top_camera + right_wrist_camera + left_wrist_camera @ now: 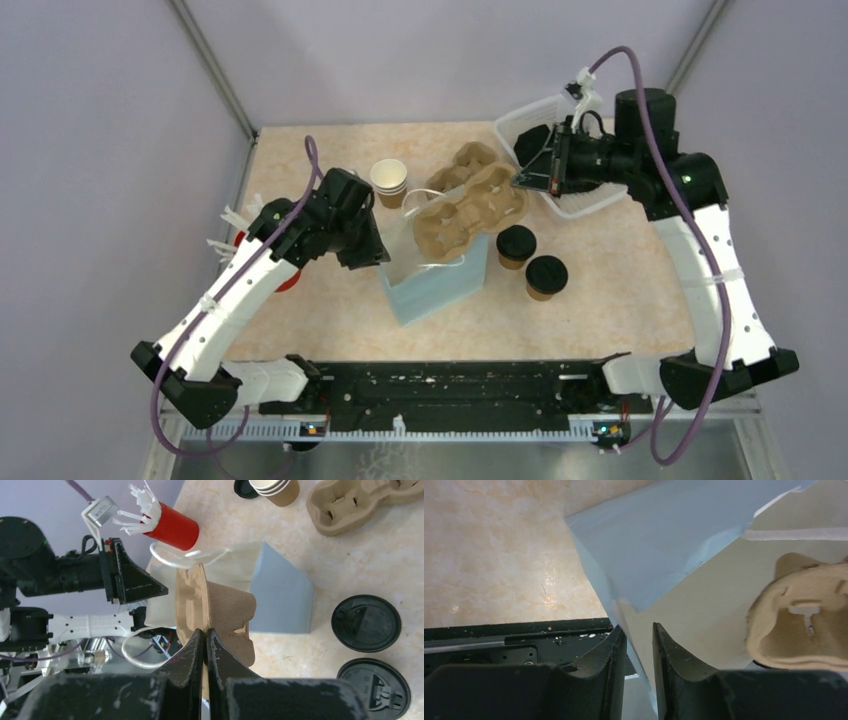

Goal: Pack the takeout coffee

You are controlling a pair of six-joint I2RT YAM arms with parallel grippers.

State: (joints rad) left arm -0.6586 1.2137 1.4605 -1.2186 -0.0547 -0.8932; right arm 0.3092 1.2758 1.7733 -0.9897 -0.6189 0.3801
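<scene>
Top view first: can see a small kraft-brown paper cup with a round black plastic lid standing on the beige marbled table, with a second lidded kraft cup just beside it at 4 o'clock. Both upright, both outside the light-blue paper bag, parked at its 3 o'clock. Also shows a brown moulded-cardboard two-hole carrier up over the bag mouth, a spare matching carrier at 12 o'clock of that, and a stack of open kraft cups at 10 o'clock. Can't read either grip from up there though.

Over to the right wrist: right hand clenched tight on the held carrier's edge. Only gets the cups as two black lids at 3 to 4 o'clock, plus a red cup of white sticks that barely shows from above.

Left wrist: left hand straddling the bag's top edge, narrow gap, paper in between. Can't tell whether actually pinched.
</scene>
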